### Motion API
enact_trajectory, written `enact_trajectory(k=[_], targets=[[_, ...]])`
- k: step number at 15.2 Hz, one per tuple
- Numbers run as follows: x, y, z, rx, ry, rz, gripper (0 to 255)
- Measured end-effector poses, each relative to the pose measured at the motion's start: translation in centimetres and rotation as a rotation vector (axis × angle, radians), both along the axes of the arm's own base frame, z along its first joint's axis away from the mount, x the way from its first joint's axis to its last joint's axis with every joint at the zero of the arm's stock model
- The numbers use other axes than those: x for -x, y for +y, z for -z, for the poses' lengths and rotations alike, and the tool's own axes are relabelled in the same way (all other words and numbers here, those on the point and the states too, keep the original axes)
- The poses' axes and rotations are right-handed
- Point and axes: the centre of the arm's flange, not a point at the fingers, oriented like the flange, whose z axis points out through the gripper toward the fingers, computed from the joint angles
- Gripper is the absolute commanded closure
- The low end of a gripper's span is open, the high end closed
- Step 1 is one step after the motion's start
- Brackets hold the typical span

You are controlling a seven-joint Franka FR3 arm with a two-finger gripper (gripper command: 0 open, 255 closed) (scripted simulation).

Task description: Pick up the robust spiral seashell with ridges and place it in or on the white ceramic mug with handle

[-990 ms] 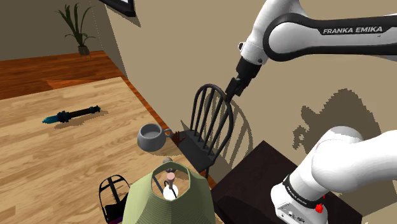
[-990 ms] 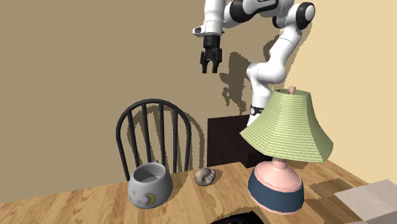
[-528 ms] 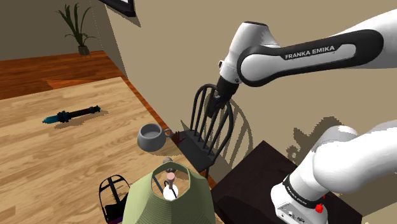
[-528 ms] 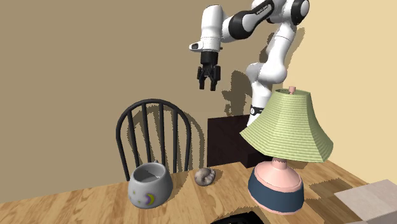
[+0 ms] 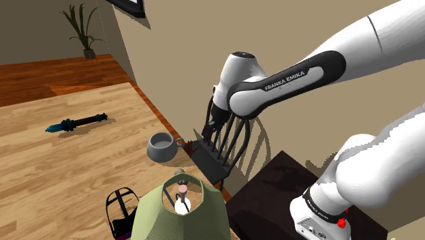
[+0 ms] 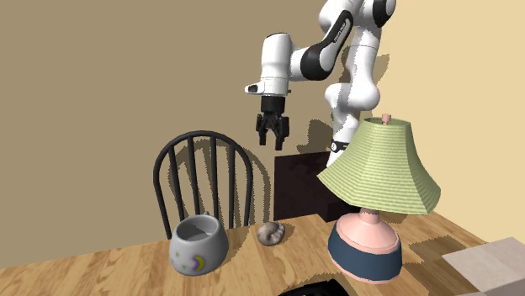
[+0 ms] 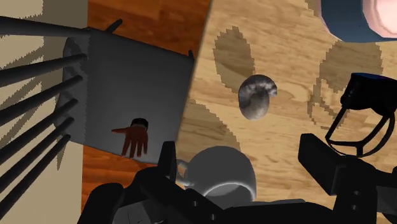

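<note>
The grey ridged spiral shell point(image 6: 270, 233) lies on the wooden table point(image 6: 278, 269), between the mug and the lamp base. A grey-white mug point(image 6: 198, 245) with a moon mark stands upright beside it, near the table's edge. The shoulder view has the mug point(image 5: 161, 146) to the left of the chair. My gripper point(image 6: 272, 141) hangs open and empty, high above the shell and over the chair's back. In the wrist view the shell point(image 7: 257, 97) lies beyond the fingers point(image 7: 169, 167), and the mug point(image 7: 222, 173) sits between them, far below. My gripper point(image 7: 238, 149) touches neither.
A black spindle-back chair point(image 6: 202, 172) stands against the table edge below the gripper. A lamp with a green shade point(image 6: 379, 168) and pink-and-blue base is next to the shell. A black wire basket point(image 5: 122, 208) and a blue-black tool point(image 5: 76, 123) lie on the table.
The arm has swung down and forward, bringing the gripper lower, toward the chair back and the table edge. The fingers stay open. Shell and mug have not moved.
</note>
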Motion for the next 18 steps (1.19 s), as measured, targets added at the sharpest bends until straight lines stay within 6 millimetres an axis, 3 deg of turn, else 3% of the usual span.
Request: enact_trajectory(k=[16,18], targets=[[-5.9,12.0,16.7,0.001,0.004,-0.082,0],[-6.3,12.8,18.0,0.001,0.005,-0.087,0]])
